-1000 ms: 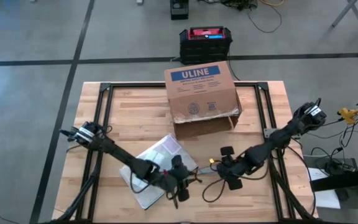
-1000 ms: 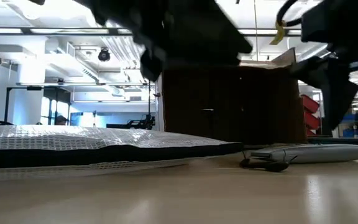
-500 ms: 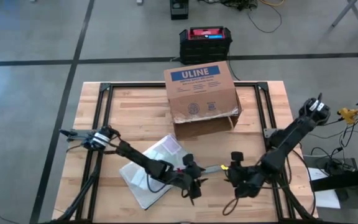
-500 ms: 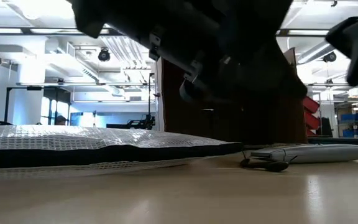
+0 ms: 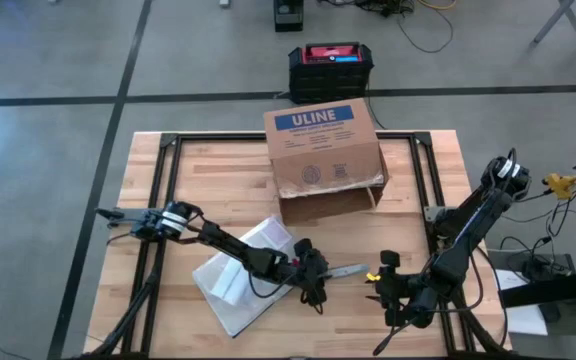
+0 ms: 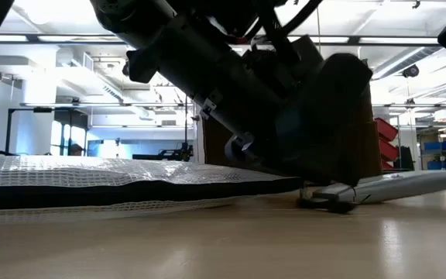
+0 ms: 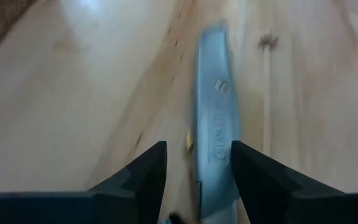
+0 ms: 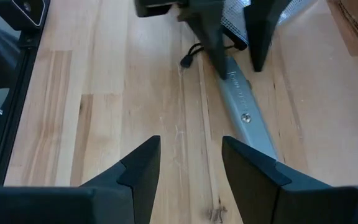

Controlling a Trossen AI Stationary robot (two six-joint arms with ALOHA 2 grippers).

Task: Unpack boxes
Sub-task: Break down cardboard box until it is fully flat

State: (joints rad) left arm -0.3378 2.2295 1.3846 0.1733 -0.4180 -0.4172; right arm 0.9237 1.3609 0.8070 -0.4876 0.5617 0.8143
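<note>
The brown cardboard box [image 5: 323, 150] with a blue ULINE label stands at the table's far middle, its opening toward the near side. A grey utility knife [image 5: 348, 271] lies flat on the wood in front of it. My left gripper [image 5: 318, 283] is open and low at the knife's left end; in the left wrist view the knife [image 7: 216, 118] runs away from between the fingers. My right gripper [image 5: 386, 290] is open with nothing in it, just right of the knife's other end. My left gripper's fingers [image 7: 253, 171] stand on either side of the knife's near end [image 7: 213, 186], slanting down from the table's left and lying along the knife. The knife lies flat on the table. I cannot tell whether a finger touches it.
A clear plastic bag [image 5: 233, 285] lies flat on the near left of the table, under my left arm. A short black cord [image 8: 188, 59] lies by the knife's left end. A black-and-red case [image 5: 330, 62] sits on the floor beyond the far edge. Black rails [image 5: 168, 200] run along the table's sides.
My left gripper has gone toward the table's right edge and down, over the bag, to the knife's left end. My right gripper has drawn back toward the right and near edges, away from the knife, and turned about its wrist.
</note>
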